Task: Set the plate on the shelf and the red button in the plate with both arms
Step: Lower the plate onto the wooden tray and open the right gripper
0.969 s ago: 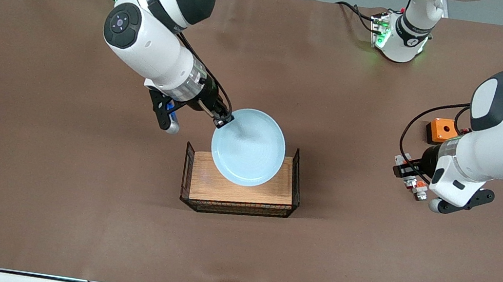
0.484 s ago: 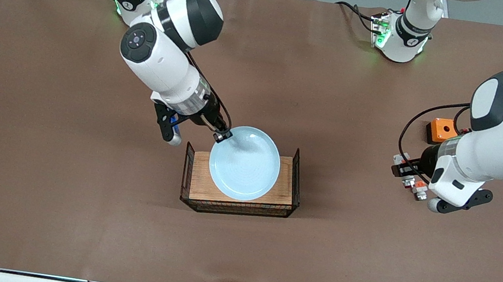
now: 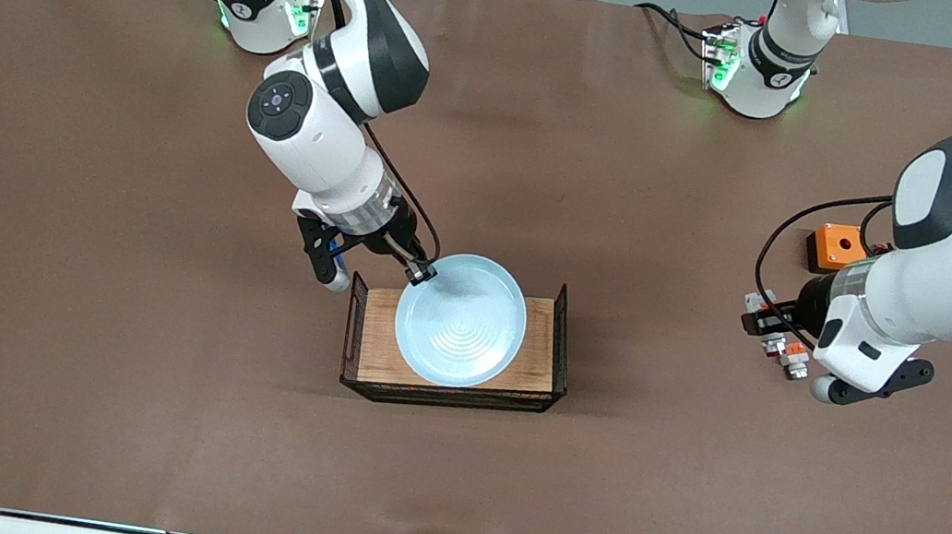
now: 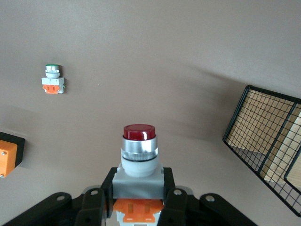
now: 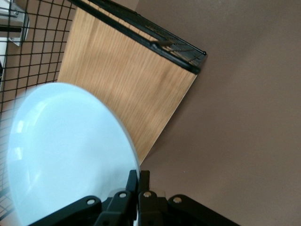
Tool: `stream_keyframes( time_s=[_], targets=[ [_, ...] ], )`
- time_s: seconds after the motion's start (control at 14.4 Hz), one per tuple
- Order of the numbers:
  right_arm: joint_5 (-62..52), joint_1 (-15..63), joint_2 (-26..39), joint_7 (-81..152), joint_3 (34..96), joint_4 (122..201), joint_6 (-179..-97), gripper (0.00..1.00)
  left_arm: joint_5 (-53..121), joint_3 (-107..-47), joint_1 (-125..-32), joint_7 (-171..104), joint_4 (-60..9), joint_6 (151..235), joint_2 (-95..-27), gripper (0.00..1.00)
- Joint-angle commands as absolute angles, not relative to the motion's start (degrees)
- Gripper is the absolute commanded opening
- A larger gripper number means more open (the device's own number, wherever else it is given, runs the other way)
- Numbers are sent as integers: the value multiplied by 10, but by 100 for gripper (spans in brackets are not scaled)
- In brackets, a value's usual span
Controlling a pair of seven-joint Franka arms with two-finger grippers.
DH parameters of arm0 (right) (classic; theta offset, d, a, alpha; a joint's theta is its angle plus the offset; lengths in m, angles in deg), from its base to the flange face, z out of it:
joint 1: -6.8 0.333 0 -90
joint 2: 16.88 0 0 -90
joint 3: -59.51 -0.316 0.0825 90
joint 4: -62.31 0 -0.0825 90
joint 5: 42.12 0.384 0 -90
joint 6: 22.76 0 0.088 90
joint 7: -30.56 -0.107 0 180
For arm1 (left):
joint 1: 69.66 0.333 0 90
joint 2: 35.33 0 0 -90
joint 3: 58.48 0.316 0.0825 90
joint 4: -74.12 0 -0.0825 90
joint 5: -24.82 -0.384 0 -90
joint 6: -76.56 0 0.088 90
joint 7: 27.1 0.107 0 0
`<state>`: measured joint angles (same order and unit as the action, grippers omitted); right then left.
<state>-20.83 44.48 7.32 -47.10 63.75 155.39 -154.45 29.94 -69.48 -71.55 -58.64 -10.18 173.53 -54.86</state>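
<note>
Plate [image 3: 459, 321] is hanging over the tray [image 3: 377, 342], pale blue and glossy, its rings catching the light. The right gripper [image 3: 421, 274] is pinching its rim at the edge toward the right arm's end, fingers clamped tight on that thin lip. In the right wrist view the plate [image 5: 70, 150] is tilting over the wooden floor of the tray [image 5: 122, 80], the right gripper [image 5: 138, 181] biting the rim, with the tray's black mesh walls showing around it. Whether the plate's low edge is touching the wood, I cannot tell.

At the left arm's end, the left gripper [image 3: 768, 322] is hovering high over the table [image 3: 140, 406], closed on the red button [image 3: 775, 339]. The left wrist view is giving the clear look: the left gripper [image 4: 138, 200] is squeezing the grey body from both sides, the red button [image 4: 138, 150] standing upright with its dark red cap on top and an orange block at its base.

A green-capped part [image 4: 52, 79] is sitting on the table well apart from the held button. An orange box [image 3: 835, 247] is lying near the left arm's wrist, farther from the front camera than the gripper. The tray's mesh wall [image 4: 265, 136] is showing at the edge of the left wrist view.
</note>
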Motion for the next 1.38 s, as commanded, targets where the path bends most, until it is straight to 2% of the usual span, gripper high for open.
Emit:
stream_keyframes(
  time_s=[0.0,0.35,0.69,1.31],
  targets=[
    [-216,456,66,-477,643,1559,-1555,0,311,-696,-712,-578,-90,1724,-551,23],
    [-217,456,68,-475,644,1561,-1556,0,314,-696,-712,-578,-90,1724,-551,23],
    [-241,465,69,-471,643,1596,-1602,0,318,-696,-712,-578,-90,1724,-551,23],
    [-243,470,97,-471,644,1597,-1637,0,318,-696,-712,-578,-90,1724,-551,23]
  ],
)
